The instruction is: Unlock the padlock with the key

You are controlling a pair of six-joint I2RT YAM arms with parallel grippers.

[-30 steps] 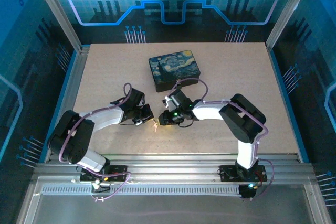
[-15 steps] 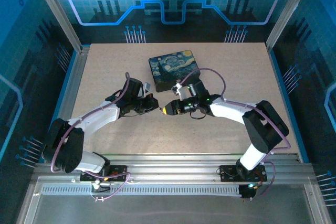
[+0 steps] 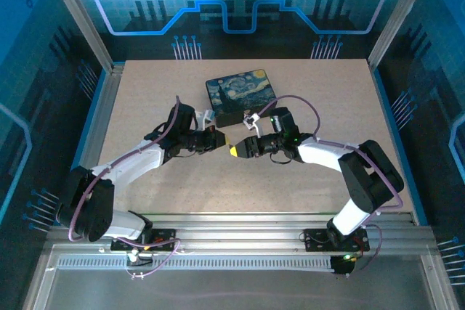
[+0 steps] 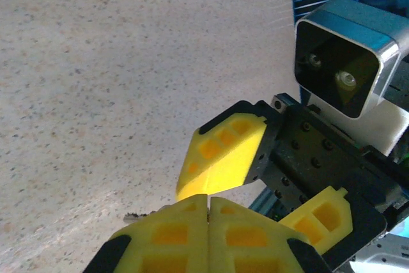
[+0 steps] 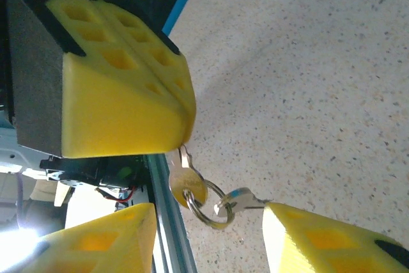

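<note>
Change: both grippers are being lifted in front of the painted box (image 3: 243, 94).
Left gripper (image 3: 220, 140): being kept clamped on the key (image 5: 186, 183), mid-table, ring (image 5: 206, 217) dangling.
Right gripper (image 3: 234, 151): fingers being brought together, facing the left's tips.
Arms: being stretched inward, forearms converging.

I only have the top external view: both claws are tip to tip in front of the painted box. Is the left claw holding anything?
Observer: Yes, the left claw is shut on the blade of a key; the head hangs below its pads.
Operator: And the right claw?
Observer: Open, with the key's ring hanging between its fingers.
Operator: Anything else on that ring?
Observer: A second small metal piece, apparently touching one right finger.
</note>
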